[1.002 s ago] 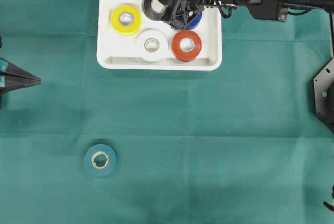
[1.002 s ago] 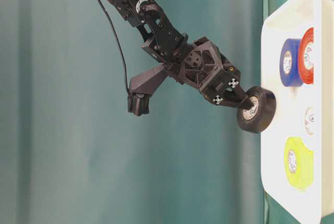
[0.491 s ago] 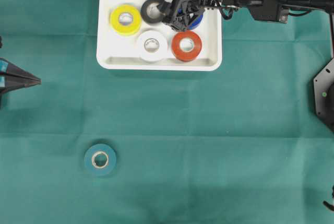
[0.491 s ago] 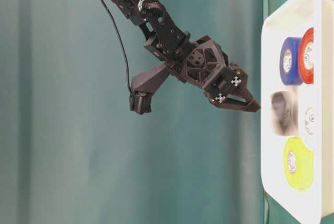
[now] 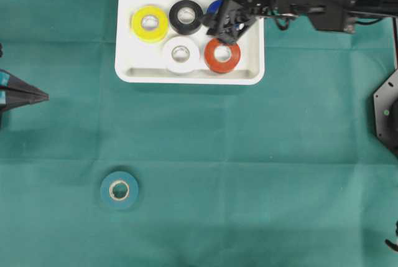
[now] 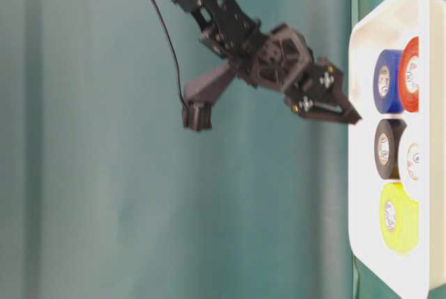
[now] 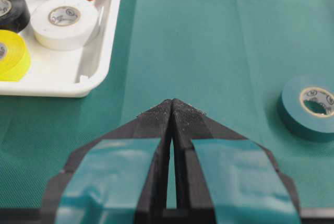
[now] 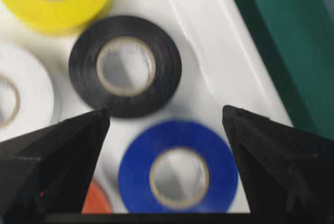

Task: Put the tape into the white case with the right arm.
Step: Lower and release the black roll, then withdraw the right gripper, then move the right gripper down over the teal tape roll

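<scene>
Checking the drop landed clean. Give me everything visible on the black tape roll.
The black tape roll is a glossy black ring with a pale inner core. It lies flat on the floor of the white case, core hole up, in the far row between the yellow roll and the blue roll, with the white roll just in front. Nothing grips it: the right gripper is open above the case, fingers clear of it. Contact with neighbouring rolls can't be told.

Even, bright, diffuse light; soft shadows. Right claw (image 6: 352, 114) motion-blurred; right wrist view slightly out of focus.
</scene>
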You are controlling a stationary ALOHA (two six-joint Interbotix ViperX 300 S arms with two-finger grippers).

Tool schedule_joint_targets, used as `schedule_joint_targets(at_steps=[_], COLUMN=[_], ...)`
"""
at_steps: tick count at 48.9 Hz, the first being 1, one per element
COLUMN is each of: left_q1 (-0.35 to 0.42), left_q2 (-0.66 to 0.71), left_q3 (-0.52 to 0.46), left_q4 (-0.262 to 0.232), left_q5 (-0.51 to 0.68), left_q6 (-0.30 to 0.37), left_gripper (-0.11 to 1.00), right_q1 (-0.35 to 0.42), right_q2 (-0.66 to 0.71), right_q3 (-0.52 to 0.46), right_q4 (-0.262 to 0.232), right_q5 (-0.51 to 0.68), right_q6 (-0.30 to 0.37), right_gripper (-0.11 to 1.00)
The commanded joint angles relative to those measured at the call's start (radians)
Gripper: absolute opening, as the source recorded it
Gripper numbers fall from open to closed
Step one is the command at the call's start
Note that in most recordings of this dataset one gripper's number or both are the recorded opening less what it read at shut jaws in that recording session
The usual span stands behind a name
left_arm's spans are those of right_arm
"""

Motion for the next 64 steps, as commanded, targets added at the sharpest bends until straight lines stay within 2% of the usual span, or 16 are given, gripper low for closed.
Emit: schedule_joint_targets(at_steps=[1, 13, 40, 51, 64], left_q1=[0.003, 0.003, 0.003, 0.003, 0.003], left_q2=[0.008, 0.005, -0.060, -0.058, -0.058], left_q3=[-0.011, -0.011, 0.000, 0.000, 0.000], left_q4=[-0.002, -0.002, -0.002, -0.002, -0.002], left_q5=[-0.003, -0.003, 0.008, 0.009, 0.009], left_q6=[0.000, 0.000, 0.000, 0.000, 0.002], left_gripper=[0.01, 0.01, 0.01, 0.01, 0.01], right_q1=[0.000, 0.000, 0.000, 0.000, 0.006], right_q2=[-0.078, -0.224, -0.558, -0.647, -0.655], right_q3=[0.037, 0.201, 0.552, 0.621, 0.640], right_q4=[-0.002, -0.002, -0.002, -0.002, -0.002], right_q5=[-0.008, -0.015, -0.115, -0.127, -0.135], right_q6=[0.003, 0.002, 0.011, 0.012, 0.014], right_gripper=[0.55, 0.55, 0.55, 0.55, 0.55])
